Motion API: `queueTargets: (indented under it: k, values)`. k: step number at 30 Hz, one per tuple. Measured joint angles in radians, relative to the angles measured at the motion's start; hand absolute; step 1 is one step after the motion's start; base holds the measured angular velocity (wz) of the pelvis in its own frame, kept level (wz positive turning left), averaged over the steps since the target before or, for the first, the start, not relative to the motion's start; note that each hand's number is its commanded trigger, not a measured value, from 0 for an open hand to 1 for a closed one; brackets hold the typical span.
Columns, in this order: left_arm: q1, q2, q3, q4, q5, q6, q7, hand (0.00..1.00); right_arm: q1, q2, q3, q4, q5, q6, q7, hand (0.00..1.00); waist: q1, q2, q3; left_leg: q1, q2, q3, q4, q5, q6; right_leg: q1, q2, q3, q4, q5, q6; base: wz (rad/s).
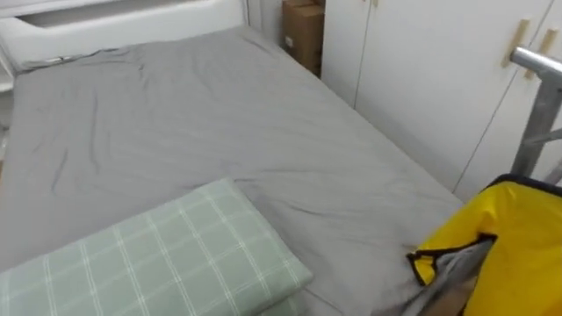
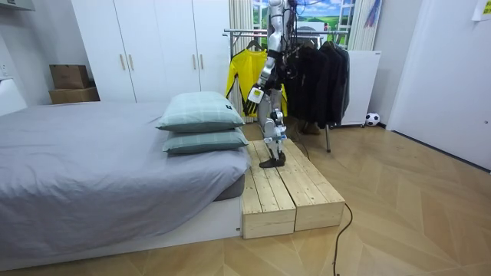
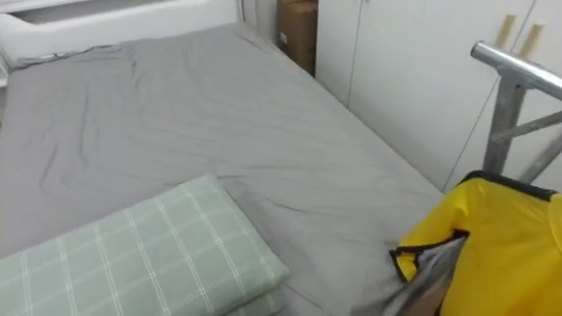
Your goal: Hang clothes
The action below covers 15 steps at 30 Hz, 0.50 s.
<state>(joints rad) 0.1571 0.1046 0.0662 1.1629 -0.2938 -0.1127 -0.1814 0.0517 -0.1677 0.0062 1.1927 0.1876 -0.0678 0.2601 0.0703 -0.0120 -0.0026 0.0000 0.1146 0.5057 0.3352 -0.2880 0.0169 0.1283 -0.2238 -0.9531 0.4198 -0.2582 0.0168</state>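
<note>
**A:** Yellow garment [image 1: 518,246], where is it?

**B:** At the end of the rack [image 2: 253,32], on the room view's left, beside the dark clothes [image 2: 318,77]. In the eye views it sits in the lower right corner, just beside the edge of the bed [image 1: 219,132].

**A:** Hung or held?

**B:** It looks hung from its top. A hand [image 2: 255,93] shows in front of it, but I cannot tell which hand it is. Its fingers are spread, not pressed together or pinching the cloth.

**A:** Which step, then?

**B:** I judge it is the hanging itself, near its end. The robot stands on the wooden platform [image 2: 288,188] between bed and rack, and its head looks along the bed, over the checked pillow [image 1: 167,254].

**A:** And next?

**B:** The robot likely turns away from the garment, towards the bed.
</note>
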Motion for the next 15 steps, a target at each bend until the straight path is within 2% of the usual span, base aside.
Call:
queueTargets:
  k: [1, 3, 4, 5, 6, 7, 8, 9, 10, 11, 12, 13, 14, 15]
  values:
    - [0.002, 0.001, 0.012, 0.001, 0.002, 0.001, 0.001, 0.00, 0.006, 0.000, -0.001, 0.000, -0.002, 0.009, -0.014, 0.00, -0.003, 0.002, 0.0015, 0.004, -0.010, -0.021, 0.000, -0.004, 0.008, 0.005, -0.021, 0.007, 0.038, 0.001, 0.002, 0.52]
    - [0.003, 0.009, 0.013, 0.002, 0.006, 0.003, 0.003, 0.00, 0.014, 0.000, -0.001, 0.000, -0.008, 0.022, -0.038, 0.00, -0.011, 0.006, 0.0042, 0.009, -0.027, -0.068, 0.000, -0.008, 0.024, -0.002, -0.050, 0.061, 0.108, 0.012, 0.009, 0.70]
    - [0.003, 0.015, 0.012, 0.003, 0.011, 0.004, 0.005, 0.00, 0.020, 0.000, -0.001, 0.002, -0.023, 0.026, -0.051, 0.00, -0.014, 0.007, 0.0050, 0.011, -0.041, -0.109, 0.000, -0.010, 0.035, -0.018, -0.059, 0.142, 0.154, 0.024, 0.012, 0.94]
    - [0.000, 0.023, 0.009, 0.003, 0.011, 0.005, 0.008, 0.00, 0.024, 0.001, 0.000, 0.007, -0.027, 0.026, -0.065, 0.00, -0.028, 0.014, 0.0034, 0.015, -0.044, -0.162, 0.002, -0.010, 0.044, -0.042, -0.048, 0.232, 0.164, 0.026, 0.011, 1.04]
    - [0.001, 0.028, 0.009, 0.004, 0.010, 0.006, 0.013, 0.00, 0.027, 0.002, 0.000, 0.008, -0.025, 0.026, -0.068, 0.00, -0.033, 0.019, 0.0037, 0.013, -0.044, -0.188, 0.001, -0.009, 0.046, -0.049, -0.026, 0.280, 0.148, 0.014, 0.024, 1.13]
    - [0.002, 0.037, 0.009, 0.005, 0.010, 0.010, 0.021, 0.00, 0.034, 0.003, 0.000, 0.008, -0.023, 0.027, -0.078, 0.00, -0.039, 0.022, 0.0036, 0.014, -0.043, -0.229, -0.010, -0.001, 0.049, -0.069, 0.014, 0.372, 0.092, -0.001, 0.037, 1.16]
    - [0.002, 0.050, 0.009, 0.004, 0.011, 0.024, 0.025, 0.00, 0.043, 0.005, 0.000, 0.008, -0.023, 0.028, -0.094, 0.00, -0.044, 0.024, 0.0042, 0.019, -0.044, -0.273, -0.019, 0.006, 0.049, -0.086, 0.049, 0.450, 0.032, -0.002, 0.034, 1.12]
    - [0.002, 0.056, 0.009, 0.004, 0.012, 0.028, 0.026, 0.00, 0.047, 0.007, -0.001, 0.008, -0.022, 0.028, -0.103, 0.00, -0.044, 0.023, 0.0042, 0.024, -0.044, -0.294, -0.026, 0.010, 0.048, -0.096, 0.066, 0.494, 0.001, -0.001, 0.033, 1.19]
    - [0.003, 0.064, 0.010, 0.005, 0.013, 0.030, 0.033, 0.00, 0.050, 0.011, -0.005, 0.009, -0.017, 0.032, -0.112, 0.00, -0.053, 0.020, 0.0060, 0.032, -0.046, -0.344, -0.036, 0.016, 0.043, -0.106, 0.100, 0.568, -0.069, 0.010, 0.026, 1.29]
    - [0.004, 0.074, 0.009, 0.007, 0.014, 0.031, 0.042, 0.00, 0.049, 0.022, -0.013, 0.009, -0.017, 0.032, -0.119, 0.00, -0.071, 0.013, 0.0067, 0.043, -0.051, -0.398, -0.047, 0.022, 0.038, -0.105, 0.127, 0.634, -0.160, 0.037, 0.019, 1.34]
    - [0.005, 0.078, 0.009, 0.007, 0.015, 0.031, 0.046, 0.00, 0.048, 0.026, -0.019, 0.009, -0.018, 0.032, -0.119, 0.00, -0.077, 0.007, 0.0065, 0.047, -0.056, -0.421, -0.050, 0.024, 0.035, -0.105, 0.137, 0.661, -0.204, 0.056, 0.019, 1.37]
    - [0.007, 0.086, 0.009, 0.007, 0.015, 0.031, 0.054, 0.00, 0.045, 0.035, -0.031, 0.016, -0.018, 0.031, -0.124, 0.00, -0.090, -0.012, 0.0094, 0.049, -0.074, -0.461, -0.045, 0.024, 0.031, -0.105, 0.147, 0.723, -0.249, 0.092, 0.037, 1.13]
    - [0.010, 0.088, 0.009, 0.006, 0.015, 0.032, 0.061, 0.00, 0.045, 0.037, -0.032, 0.016, -0.018, 0.029, -0.132, 0.00, -0.098, -0.020, 0.0082, 0.051, -0.084, -0.485, -0.044, 0.024, 0.027, -0.099, 0.153, 0.746, -0.250, 0.107, 0.037, 1.18]
    - [0.019, 0.080, 0.009, 0.006, 0.014, 0.032, 0.075, 0.00, 0.047, 0.035, -0.035, 0.020, -0.016, 0.027, -0.149, 0.00, -0.086, -0.026, 0.0105, 0.057, -0.095, -0.509, -0.044, 0.019, 0.017, -0.088, 0.158, 0.753, -0.249, 0.145, 0.039, 0.76]
